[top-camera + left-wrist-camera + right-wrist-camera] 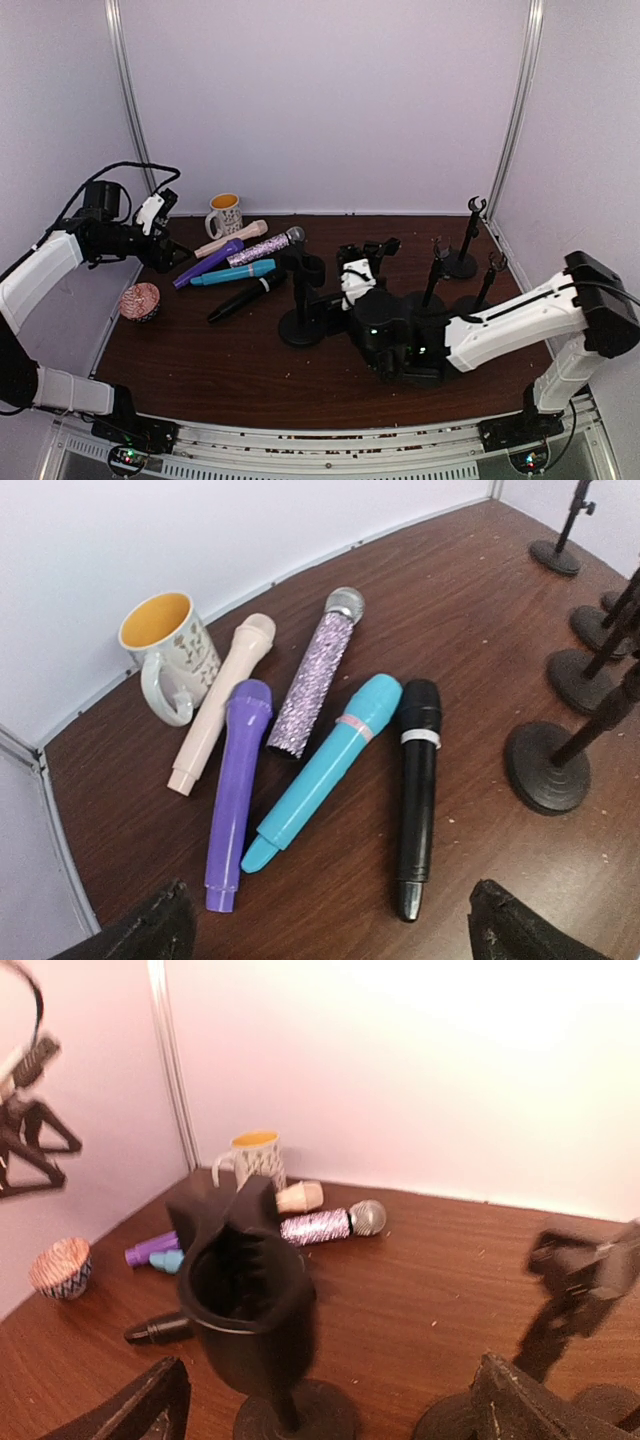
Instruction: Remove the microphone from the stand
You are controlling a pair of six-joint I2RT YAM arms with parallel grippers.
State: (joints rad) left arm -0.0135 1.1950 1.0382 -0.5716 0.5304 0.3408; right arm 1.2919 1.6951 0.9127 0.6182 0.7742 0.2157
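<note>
The black microphone [243, 297] lies flat on the table [200, 350] just beside the stand [300, 328], whose clip [245, 1280] is empty, so removal looks done (whether this one of the five microphones is the task's is unclear), with right gripper [332, 1390] and left gripper [330, 925] both wide open, holding nothing.

Just ahead of your left claw [335, 935], its fingers [160, 930] spread wide, lie five microphones [325, 770]. A mug [170, 650] sits farther ahead-left, with stands [545, 770] off right.
</note>
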